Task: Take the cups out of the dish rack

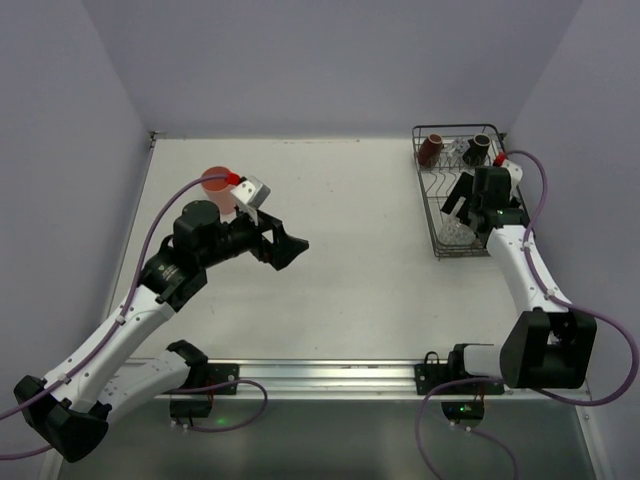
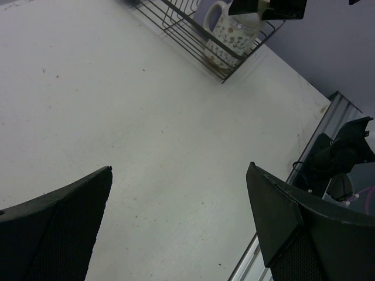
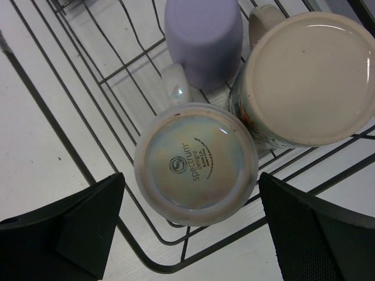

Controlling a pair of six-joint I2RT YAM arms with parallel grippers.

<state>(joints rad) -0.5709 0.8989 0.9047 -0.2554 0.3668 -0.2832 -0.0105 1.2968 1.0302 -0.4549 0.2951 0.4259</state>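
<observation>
The black wire dish rack (image 1: 438, 215) stands at the table's back right. Two dark brown mugs (image 1: 430, 148) (image 1: 478, 147) sit at its far end and a white floral mug at its near end. My right gripper (image 1: 468, 200) hangs open over the rack's middle. In the right wrist view its fingers straddle an upturned cream mug (image 3: 196, 164) from above without touching it. Beside that mug are an upturned floral mug (image 3: 310, 76) and a pale lavender cup (image 3: 203, 41). A salmon-red tumbler (image 1: 217, 185) stands on the table at the left. My left gripper (image 1: 290, 247) is open and empty.
The left wrist view looks across bare table towards the rack (image 2: 176, 26) and a floral mug (image 2: 231, 38) in it. The rack's thick rim wire (image 3: 170, 268) runs just below the right fingers. Purple walls close in the table on three sides, with the arms' mounting rail (image 1: 330, 375) along the near edge.
</observation>
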